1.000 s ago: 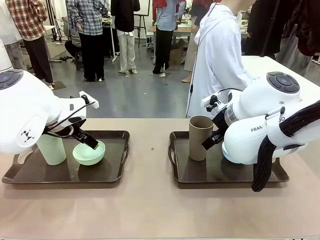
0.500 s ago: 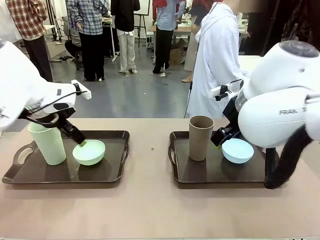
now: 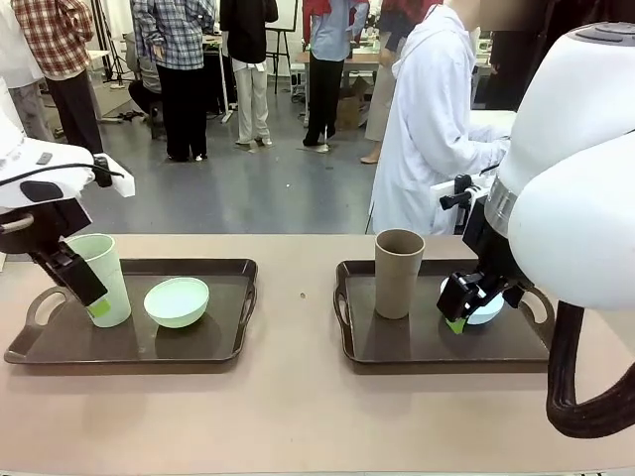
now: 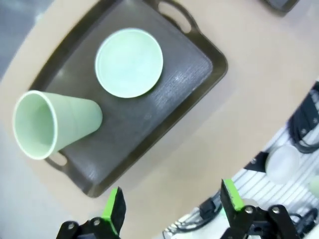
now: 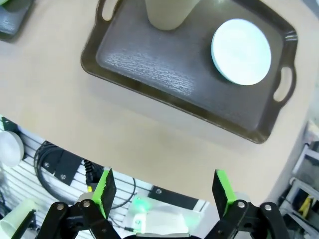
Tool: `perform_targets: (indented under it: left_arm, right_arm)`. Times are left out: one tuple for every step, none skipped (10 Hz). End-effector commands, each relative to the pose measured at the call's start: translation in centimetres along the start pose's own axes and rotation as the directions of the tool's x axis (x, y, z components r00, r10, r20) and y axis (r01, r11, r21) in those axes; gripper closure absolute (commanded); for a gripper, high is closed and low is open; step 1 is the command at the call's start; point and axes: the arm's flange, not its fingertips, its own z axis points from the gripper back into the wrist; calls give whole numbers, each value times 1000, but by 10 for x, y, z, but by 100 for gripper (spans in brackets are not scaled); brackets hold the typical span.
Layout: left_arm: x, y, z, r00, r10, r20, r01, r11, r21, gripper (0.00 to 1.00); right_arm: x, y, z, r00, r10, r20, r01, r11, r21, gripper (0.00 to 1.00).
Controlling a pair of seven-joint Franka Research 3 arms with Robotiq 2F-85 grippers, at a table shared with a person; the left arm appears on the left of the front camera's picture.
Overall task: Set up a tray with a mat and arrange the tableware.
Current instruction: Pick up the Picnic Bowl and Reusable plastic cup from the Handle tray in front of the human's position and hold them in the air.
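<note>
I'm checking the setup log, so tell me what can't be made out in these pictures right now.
- Front view: the light blue bowl is mostly hidden behind the right gripper.
- Front view: the left gripper covers part of the pale green tumbler.
- Right wrist view: the brown tumbler is cut off by the top edge.
- Front view: a speck on the table is too small to identify.

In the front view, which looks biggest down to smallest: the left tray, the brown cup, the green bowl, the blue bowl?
1. left tray
2. brown cup
3. green bowl
The blue bowl cannot be ranked fairly: the right claw covers most of it. It may match the green bowl.
</note>
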Motion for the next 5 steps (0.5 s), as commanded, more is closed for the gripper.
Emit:
perform_targets:
  left_arm:
    - [14,6,-17,1000,-7,13,6,1000,25,0]
    - [14,6,-17,1000,-7,13,6,1000,25,0]
    - [6,1,-6,1000,-2,7,2,1000,4,0]
    - [8,17,-7,1000,11,-2,-11,998,-60,0]
    - [4,34,0,999,32,24,-28,985,-169,0]
  right_arm:
    - [13,-11,-6,998,42,41,-43,999,22,0]
    - [13,-11,-6,998,42,41,-43,999,22,0]
    - [3,-2,0,1000,10,12,-10,1000,4,0]
    - [7,-24,-4,998,-56,-6,57,996,72,0]
    - [0,-49,1,995,-103,3,101,985,140,0]
